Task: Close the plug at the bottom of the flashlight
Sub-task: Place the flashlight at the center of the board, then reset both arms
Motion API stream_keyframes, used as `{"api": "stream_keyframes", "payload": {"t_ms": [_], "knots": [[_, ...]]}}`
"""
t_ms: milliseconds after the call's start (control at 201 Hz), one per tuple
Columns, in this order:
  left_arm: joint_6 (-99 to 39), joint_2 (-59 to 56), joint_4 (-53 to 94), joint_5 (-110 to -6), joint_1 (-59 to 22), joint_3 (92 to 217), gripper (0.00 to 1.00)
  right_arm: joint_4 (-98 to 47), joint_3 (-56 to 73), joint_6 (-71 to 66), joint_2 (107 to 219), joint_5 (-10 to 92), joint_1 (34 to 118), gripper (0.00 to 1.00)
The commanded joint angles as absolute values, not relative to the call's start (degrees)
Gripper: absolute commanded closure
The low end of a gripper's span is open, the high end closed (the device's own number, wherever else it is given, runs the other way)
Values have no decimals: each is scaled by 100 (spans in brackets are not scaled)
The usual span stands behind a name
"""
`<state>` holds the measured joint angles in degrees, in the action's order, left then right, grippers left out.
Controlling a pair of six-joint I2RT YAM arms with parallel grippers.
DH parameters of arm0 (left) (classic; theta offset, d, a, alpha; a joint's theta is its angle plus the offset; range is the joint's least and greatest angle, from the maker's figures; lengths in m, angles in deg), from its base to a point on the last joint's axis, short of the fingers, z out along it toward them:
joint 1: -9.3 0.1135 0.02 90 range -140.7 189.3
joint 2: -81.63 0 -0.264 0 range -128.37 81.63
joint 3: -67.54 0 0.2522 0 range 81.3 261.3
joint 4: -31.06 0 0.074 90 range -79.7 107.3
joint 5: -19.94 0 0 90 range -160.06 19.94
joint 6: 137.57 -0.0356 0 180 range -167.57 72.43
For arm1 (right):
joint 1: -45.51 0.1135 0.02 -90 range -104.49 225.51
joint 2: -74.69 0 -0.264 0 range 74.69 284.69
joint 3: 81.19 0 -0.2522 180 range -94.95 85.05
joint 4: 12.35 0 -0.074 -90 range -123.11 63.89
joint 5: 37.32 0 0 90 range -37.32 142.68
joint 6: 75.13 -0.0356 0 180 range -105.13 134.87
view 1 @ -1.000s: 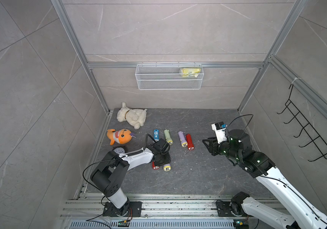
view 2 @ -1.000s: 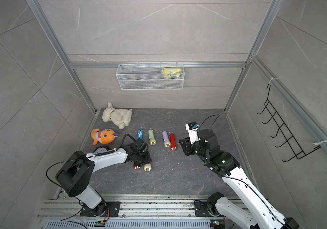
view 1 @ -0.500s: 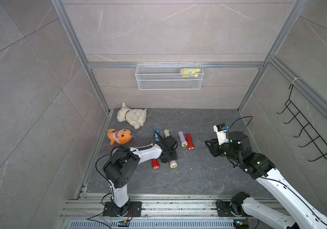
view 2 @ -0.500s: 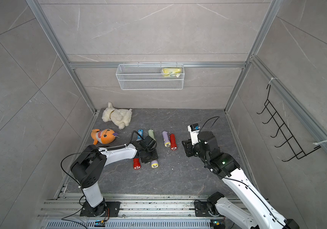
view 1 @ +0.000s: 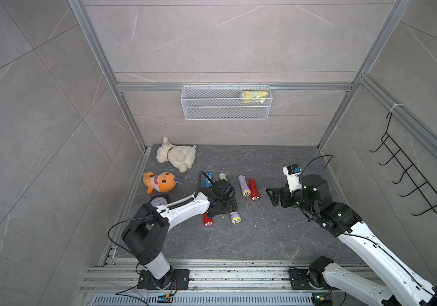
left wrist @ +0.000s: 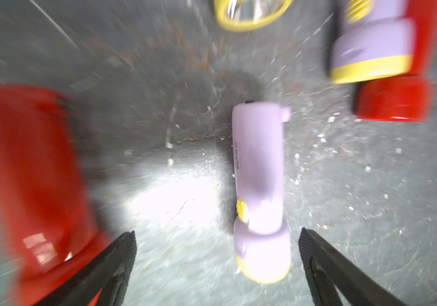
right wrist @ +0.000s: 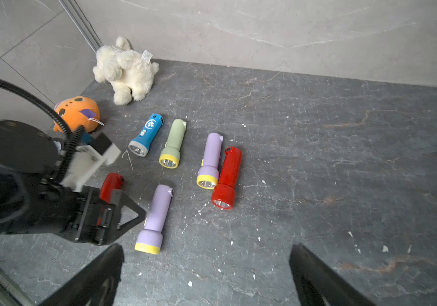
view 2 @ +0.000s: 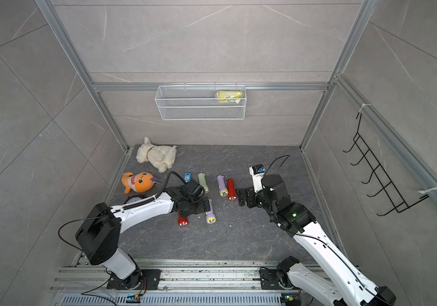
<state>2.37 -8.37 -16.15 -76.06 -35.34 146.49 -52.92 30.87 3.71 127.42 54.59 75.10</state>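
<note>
Left gripper [left wrist: 217, 238], jaws spread wide and holding nothing, sits low over the front purple flashlight [left wrist: 261, 185]. In the left wrist view the flashlight's yellow-rimmed head lies between the two black fingers [left wrist: 122, 254], nearer one than the other and touching neither. Its body runs straight away from the gripper to the tail end. The tail shows a small side nub, but motion blur hides whether the plug there is seated. In both top views this flashlight [view 1: 235, 217] lies flat on the dark stone floor [view 1: 265, 238], lens toward the robot bases and tail covered by the left gripper [view 1: 225, 205]. Just beside it, toward the left arm, lies the front red flashlight [view 1: 207, 220], roughly parallel and also partly covered. Farther back a row of four lies near the floor's middle: the blue flashlight [right wrist: 147, 135], the green flashlight [right wrist: 175, 143], and the rear purple flashlight [right wrist: 210, 159] touching the rear red flashlight [right wrist: 228, 177]. The right gripper [view 1: 273, 196], jaws likewise spread and empty, hangs apart from the row and points toward it. Against the left wall are a white plush dog [view 1: 176, 157], an orange plush fish [view 1: 160, 182] and a small round clock [view 1: 158, 202]. A wire basket [view 1: 225, 106] on the back wall holds a yellow packet [view 1: 254, 96].
</note>
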Motion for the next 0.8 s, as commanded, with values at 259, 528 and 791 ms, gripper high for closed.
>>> {"api": "stream_keyframes", "payload": {"t_ms": [259, 528, 791], "knots": [[-4595, 2684, 3005, -12549, -3234, 12792, 0, -3525, 3748, 690, 13037, 7164, 7496, 0], [-5856, 2056, 2686, -10147, -1152, 11777, 0, -1549, 4728, 2629, 14108, 7505, 7419, 0], [-5059, 56, 4583, -9189, 295, 10968, 0, 2072, 5708, 3533, 15938, 9053, 7158, 0]]}}
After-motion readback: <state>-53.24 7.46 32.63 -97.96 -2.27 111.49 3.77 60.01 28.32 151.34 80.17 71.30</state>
